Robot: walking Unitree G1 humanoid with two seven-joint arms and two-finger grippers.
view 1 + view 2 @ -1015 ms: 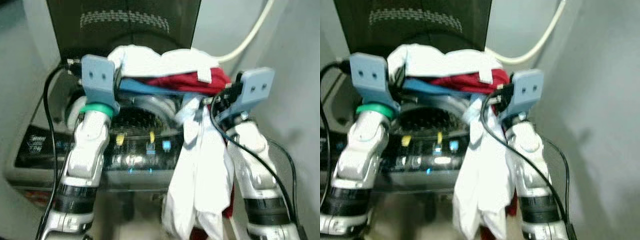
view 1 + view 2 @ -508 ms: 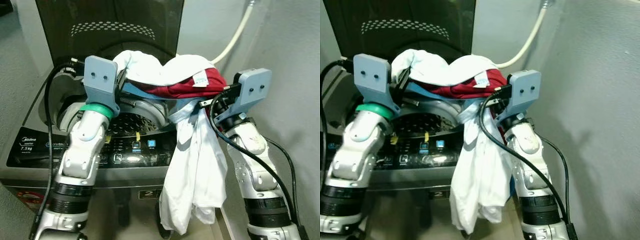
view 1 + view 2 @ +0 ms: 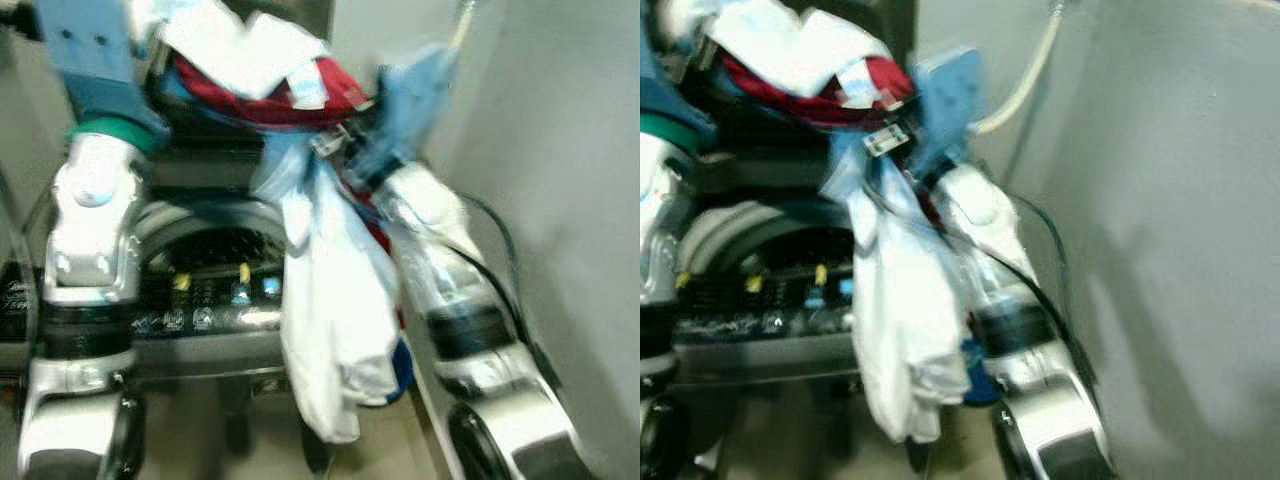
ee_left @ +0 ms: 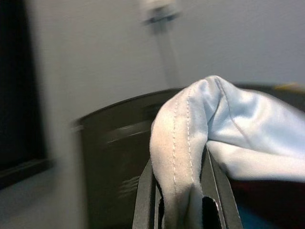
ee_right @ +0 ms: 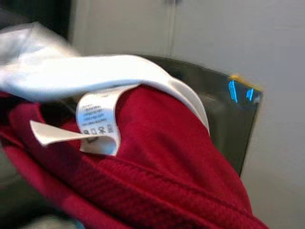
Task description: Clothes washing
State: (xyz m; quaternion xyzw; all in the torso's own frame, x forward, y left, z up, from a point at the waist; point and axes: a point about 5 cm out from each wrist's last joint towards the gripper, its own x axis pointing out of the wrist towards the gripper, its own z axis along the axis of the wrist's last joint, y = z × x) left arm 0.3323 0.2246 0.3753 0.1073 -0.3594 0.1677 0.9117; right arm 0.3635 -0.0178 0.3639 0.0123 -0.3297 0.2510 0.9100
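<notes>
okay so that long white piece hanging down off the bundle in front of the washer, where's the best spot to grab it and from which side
Probably high up, where the white garment narrows just under the red clothing held between the left gripper and the right gripper. The cloth is bunched there, so two fingers can close around it; lower down it hangs wide and loose. Come from the front, since the washer is behind it and the right arm is beside it.
</notes>
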